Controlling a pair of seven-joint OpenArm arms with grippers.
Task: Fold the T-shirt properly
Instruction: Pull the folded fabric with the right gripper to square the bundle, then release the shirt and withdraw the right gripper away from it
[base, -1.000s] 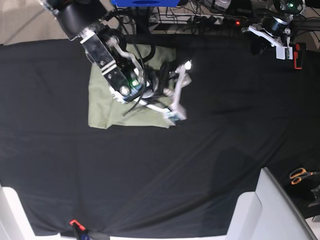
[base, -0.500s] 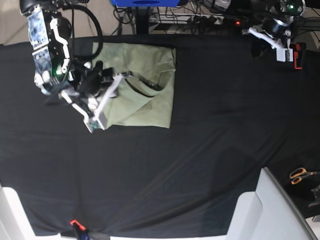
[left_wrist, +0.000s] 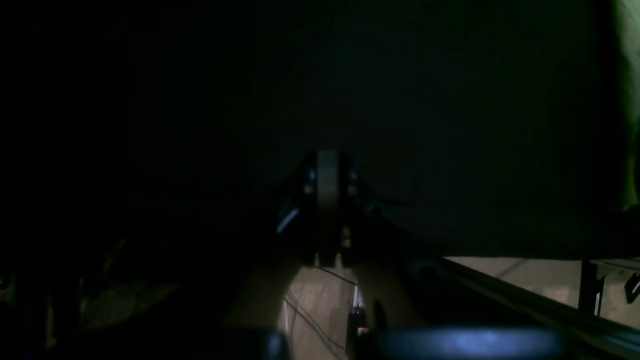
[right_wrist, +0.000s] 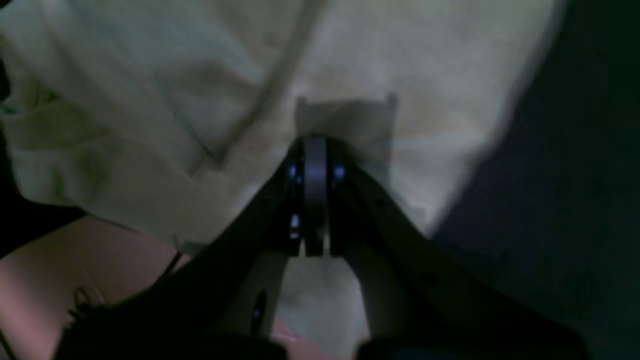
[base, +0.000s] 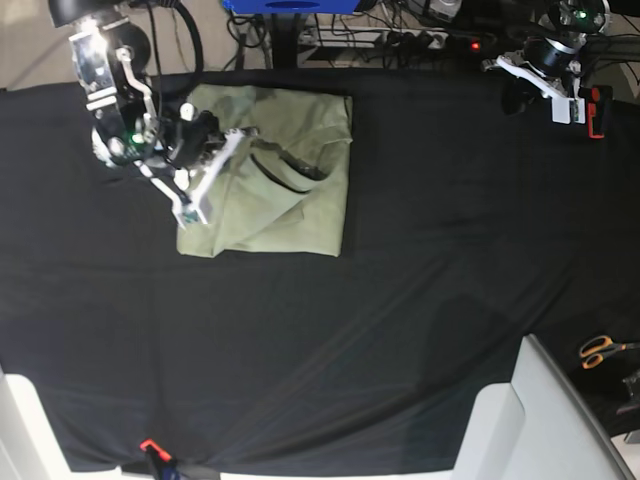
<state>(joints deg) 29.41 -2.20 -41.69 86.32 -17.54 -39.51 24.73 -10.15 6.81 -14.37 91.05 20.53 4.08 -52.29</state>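
The pale green T-shirt (base: 300, 200) lies folded into a rough rectangle on the black table cloth (base: 400, 300) at the back left, with a collar fold showing near its middle. My right gripper (base: 215, 172) is down on the shirt's left edge. In the right wrist view it (right_wrist: 315, 150) is shut and empty down on the shirt (right_wrist: 150, 125). My left gripper (base: 520, 90) is parked at the back right, far from the shirt. In the left wrist view it (left_wrist: 327, 170) is shut over dark cloth, with a sliver of shirt (left_wrist: 631, 60) at the right edge.
Orange-handled scissors (base: 600, 350) lie at the right edge. A white bin (base: 545, 420) stands at the front right and a white panel (base: 20, 430) at the front left. A red object (base: 598, 110) sits beside the left arm. Cables run behind the table.
My right arm swung left across the shirt, from its right side past its left edge, then moved back onto the left edge. The left arm has not moved.
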